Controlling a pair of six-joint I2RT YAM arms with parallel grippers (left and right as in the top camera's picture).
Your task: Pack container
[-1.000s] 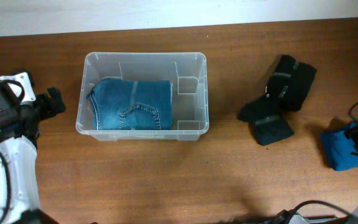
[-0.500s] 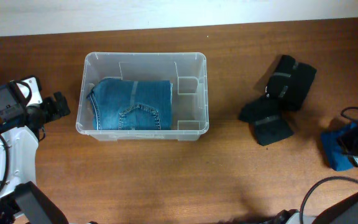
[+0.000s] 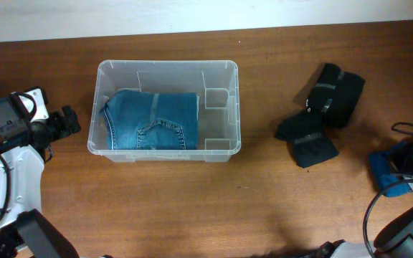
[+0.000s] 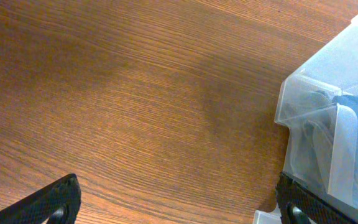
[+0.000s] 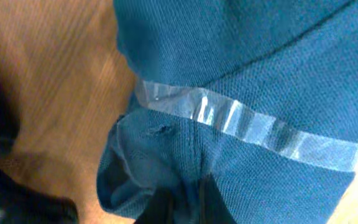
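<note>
The clear plastic container (image 3: 167, 64) stands left of centre on the table, with folded blue jeans (image 3: 153, 120) in its left part. My left gripper (image 3: 69, 122) hovers just left of it, open and holding nothing. In the left wrist view that left gripper (image 4: 178, 208) spans bare wood, with the container's corner (image 4: 328, 81) at the right. At the far right edge lies a folded blue garment (image 3: 386, 175) bound with clear tape (image 5: 241, 124). My right gripper (image 3: 409, 159) is shut on a fold of the blue garment (image 5: 260, 56), the cloth pinched in the right gripper (image 5: 182, 199).
A bundle of black clothes (image 3: 323, 111) lies right of centre, between the container and the blue garment. Dark cables (image 3: 407, 132) run by the right arm. The table's far edge meets a pale wall (image 3: 206, 18).
The right gripper has closed onto the blue garment's fold. The left arm shifted slightly towards the container a second ago and has since held still.
</note>
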